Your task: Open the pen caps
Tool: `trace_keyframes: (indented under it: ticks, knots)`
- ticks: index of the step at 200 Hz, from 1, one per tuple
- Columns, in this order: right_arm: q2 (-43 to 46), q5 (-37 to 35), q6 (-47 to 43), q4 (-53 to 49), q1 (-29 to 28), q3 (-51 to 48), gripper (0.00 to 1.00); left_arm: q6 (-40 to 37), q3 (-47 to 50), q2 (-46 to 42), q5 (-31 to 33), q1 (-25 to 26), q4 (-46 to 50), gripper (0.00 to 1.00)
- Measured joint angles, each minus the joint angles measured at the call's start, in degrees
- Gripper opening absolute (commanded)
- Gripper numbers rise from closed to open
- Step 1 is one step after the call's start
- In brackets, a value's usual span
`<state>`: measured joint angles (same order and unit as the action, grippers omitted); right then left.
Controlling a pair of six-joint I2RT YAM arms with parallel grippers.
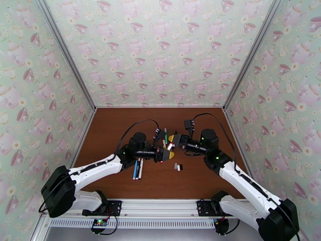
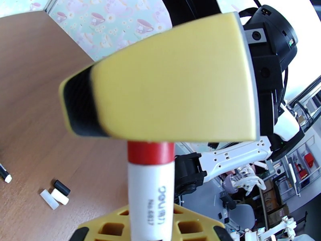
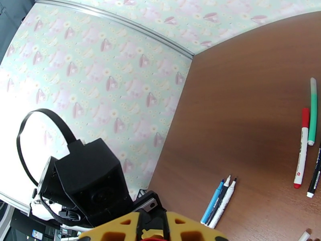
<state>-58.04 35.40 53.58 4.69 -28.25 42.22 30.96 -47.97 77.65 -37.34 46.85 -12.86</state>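
L gripper [image 1: 171,154]: clamped narrow on the barrel of 1 pen; in the L wrist view its yellow fingers [image 2: 96,231] sit on either side of the white barrel.
Pens, near trio [image 1: 137,169]: 3 on the table [image 1: 108,133], side by side, just left of the L gripper. 1 blue [image 3: 212,201], 2 white-and-black [image 3: 224,202].
Pens, far group [image 1: 162,135]: 3 beyond the grippers. 1 green [image 3: 312,111], 1 white w/ red ends [image 3: 301,147], 1 dark one [image 3: 317,171] cut by the frame edge. Green and red-ended lie nearly parallel, close together.
Held pen [image 2: 151,197]: 1, white barrel w/ black print, off the table, spanning btwn both grippers [image 1: 169,146].
Pen total: 7 (6 lying, 1 held).
Red cap [image 2: 151,152]: 1, at the top of the held pen, on the barrel; its far end is hidden behind the R gripper's big yellow finger [image 2: 168,77].
Loose caps [image 1: 177,167]: 3 on the table, near side of the grippers. 1 black [image 2: 62,186], 1 white [image 2: 59,195], 1 clear-ish white [image 2: 49,199], bunched just beside each other.
R gripper [image 1: 171,138]: narrow, pinched on the red cap end; a red sliver shows btwn its fingers in the R wrist view [image 3: 154,233].
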Motion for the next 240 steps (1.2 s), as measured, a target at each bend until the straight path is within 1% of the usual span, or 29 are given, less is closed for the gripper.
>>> trace_keyframes:
  ticks: [18, 54, 69, 77, 90, 105, 126, 149, 170, 198, 240]
  knots:
    - [0.3, -0.6, -0.5, -2.9, 0.4, 1.0, 0.02, -2.6, -1.5, -0.1, 4.4, 1.9, 3.4, 0.00]
    - [0.5, -2.9, -1.6, -12.6, 0.9, 5.0, 0.01, -7.6, -3.7, -0.7, 17.4, 6.8, 8.9, 0.00]
    - [0.8, -3.8, -1.8, -16.2, 0.9, 6.4, 0.01, -8.8, -4.0, -0.8, 20.9, 8.0, 9.7, 0.00]
    - [1.0, -5.6, -1.4, -17.2, 1.5, 7.0, 0.01, -9.7, -4.0, -0.9, 21.8, 8.4, 11.6, 0.00]
    - [1.6, -8.6, -1.1, -17.8, 3.9, 8.4, 0.01, -10.3, -3.5, -1.0, 21.5, 8.7, 14.0, 0.00]
    - [2.3, -10.6, -0.9, -17.4, 5.8, 9.4, 0.01, -10.0, -2.4, -1.0, 18.3, 8.2, 14.7, 0.00]
    - [2.9, -10.5, -0.8, -15.8, 6.3, 9.5, 0.02, -8.7, -1.3, -0.9, 13.1, 6.9, 13.7, 0.00]
    - [2.9, -9.2, -1.4, -15.4, 6.6, 9.5, 0.02, -7.0, 0.5, -1.7, 10.5, 5.3, 11.7, 0.00]
    - [2.8, -9.0, -3.8, -17.5, 6.6, 9.6, 0.03, -4.9, 2.8, -4.1, 10.5, 3.0, 10.7, 0.00]
    - [1.7, -9.2, -9.6, -24.6, 6.6, 9.8, 0.03, -1.7, 5.2, -7.4, 10.8, 0.2, 8.2, 0.00]
    - [0.0, -11.5, -17.0, -35.2, 6.6, 6.0, 0.05, -0.2, 6.6, -10.3, 12.6, -0.3, 7.8, 0.00]
